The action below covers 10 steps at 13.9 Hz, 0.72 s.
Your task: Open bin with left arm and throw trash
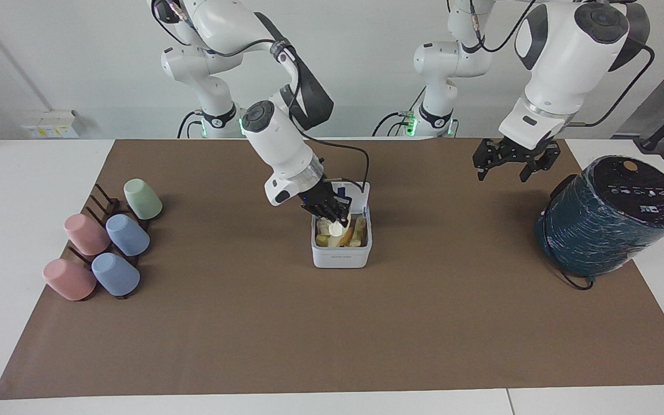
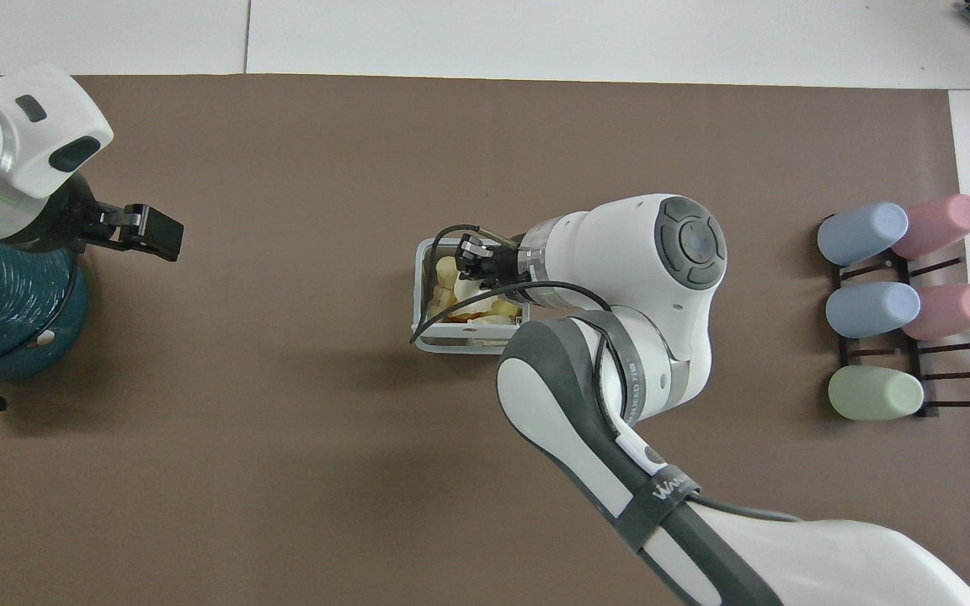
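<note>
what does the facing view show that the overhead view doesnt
Only the facing view shows the bin's raised lid with its blue strip, both arm bases, and the cream lump at the right gripper over the open bin. Both views show the right arm reaching in and covering part of the bin. Both show trash in the bin, the left gripper waiting in the air beside the teal cylinder, and the five cups on their rack.
</note>
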{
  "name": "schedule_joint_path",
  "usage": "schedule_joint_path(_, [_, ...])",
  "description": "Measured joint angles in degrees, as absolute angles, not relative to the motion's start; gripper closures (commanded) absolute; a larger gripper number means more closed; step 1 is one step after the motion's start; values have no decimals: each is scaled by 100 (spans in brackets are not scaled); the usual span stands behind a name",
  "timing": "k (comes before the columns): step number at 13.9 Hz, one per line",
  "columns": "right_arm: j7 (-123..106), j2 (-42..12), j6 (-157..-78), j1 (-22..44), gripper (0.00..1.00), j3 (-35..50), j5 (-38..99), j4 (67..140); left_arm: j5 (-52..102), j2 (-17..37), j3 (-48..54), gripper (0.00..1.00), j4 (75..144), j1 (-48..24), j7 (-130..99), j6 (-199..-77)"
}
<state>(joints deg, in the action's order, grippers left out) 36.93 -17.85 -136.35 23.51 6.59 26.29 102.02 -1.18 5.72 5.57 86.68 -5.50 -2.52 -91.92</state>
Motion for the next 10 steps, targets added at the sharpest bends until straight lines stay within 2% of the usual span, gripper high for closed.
schedule_joint_path(2, [3694, -1785, -13636, 2355, 19, 659, 2629, 10223, -100, 570, 558, 4, 8683, -550, -253, -9251])
schedule_joint_path(5, [3695, -1785, -13638, 2355, 7, 659, 2630, 10230, -89, 544, 558, 0, 8775, -550, -254, -9361])
schedule_joint_path(6, [3695, -1785, -13638, 2355, 0, 659, 2630, 10230, -87, 525, 558, 0, 8818, -550, -254, -9392])
schedule_joint_path(10, [3683, -1778, -13737, 2354, 0, 645, 2604, 10217, -84, 486, 560, 0, 8878, -550, -254, -9444])
